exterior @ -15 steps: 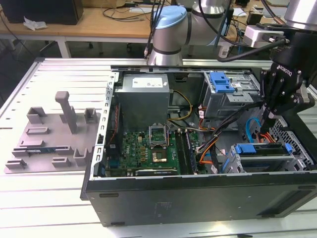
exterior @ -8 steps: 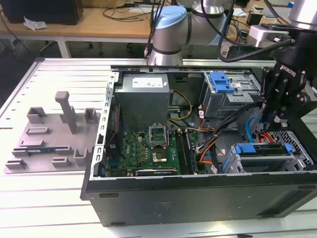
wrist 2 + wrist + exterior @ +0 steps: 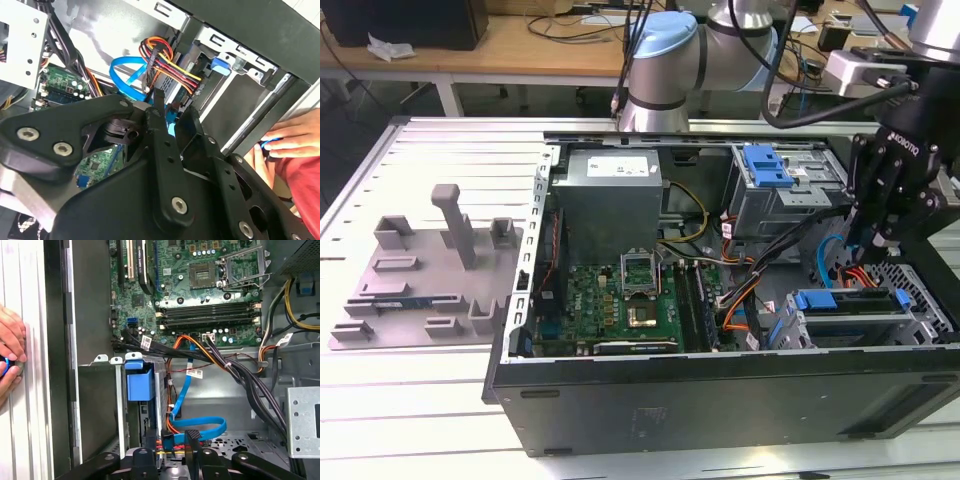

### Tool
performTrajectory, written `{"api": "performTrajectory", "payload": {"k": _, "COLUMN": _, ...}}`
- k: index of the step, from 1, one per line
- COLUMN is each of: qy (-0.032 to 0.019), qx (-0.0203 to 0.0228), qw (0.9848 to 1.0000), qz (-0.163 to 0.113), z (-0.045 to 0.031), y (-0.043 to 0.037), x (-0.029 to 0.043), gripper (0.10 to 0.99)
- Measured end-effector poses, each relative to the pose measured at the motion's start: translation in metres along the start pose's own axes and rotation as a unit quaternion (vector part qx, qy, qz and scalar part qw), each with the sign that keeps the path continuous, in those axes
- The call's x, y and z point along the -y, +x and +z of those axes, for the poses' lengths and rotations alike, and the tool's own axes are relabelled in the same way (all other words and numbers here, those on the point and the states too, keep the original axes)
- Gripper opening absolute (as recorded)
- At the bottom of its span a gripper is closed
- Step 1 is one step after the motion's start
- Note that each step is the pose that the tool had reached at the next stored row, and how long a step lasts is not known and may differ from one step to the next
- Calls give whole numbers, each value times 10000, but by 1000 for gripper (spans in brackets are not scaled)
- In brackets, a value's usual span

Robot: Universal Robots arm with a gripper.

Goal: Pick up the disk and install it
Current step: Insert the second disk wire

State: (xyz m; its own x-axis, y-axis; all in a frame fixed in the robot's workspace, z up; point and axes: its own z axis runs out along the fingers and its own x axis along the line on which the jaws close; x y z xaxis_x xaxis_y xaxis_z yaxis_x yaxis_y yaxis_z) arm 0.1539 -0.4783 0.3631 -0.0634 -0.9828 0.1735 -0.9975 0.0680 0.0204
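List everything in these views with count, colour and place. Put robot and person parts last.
computer case: one, black, open, on the table
table: one, pale, slatted
fixture tray: one, grey, on the table, to the exterior view's left of the case
motherboard: one, green, in the case
power supply: one, grey, in the case
latch: one, blue, on a grey cage
disk: one, blue-framed, in the drive cage
data cable: one, blue, looped
gripper: one, black, above the disk
hand: at least one, beside the case
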Motion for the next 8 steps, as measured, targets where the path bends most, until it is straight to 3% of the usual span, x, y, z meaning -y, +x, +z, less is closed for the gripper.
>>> {"api": "performTrajectory", "payload": {"k": 4, "qy": -43, "qx": -4, "qw": 9999, "qz": 99, "z": 2, "y": 17, "x": 34, "gripper": 361}}
{"api": "performTrajectory", "payload": {"k": 8, "qy": -47, "qx": -3, "qw": 9999, "qz": 122, "z": 2, "y": 18, "x": 34, "gripper": 361}}
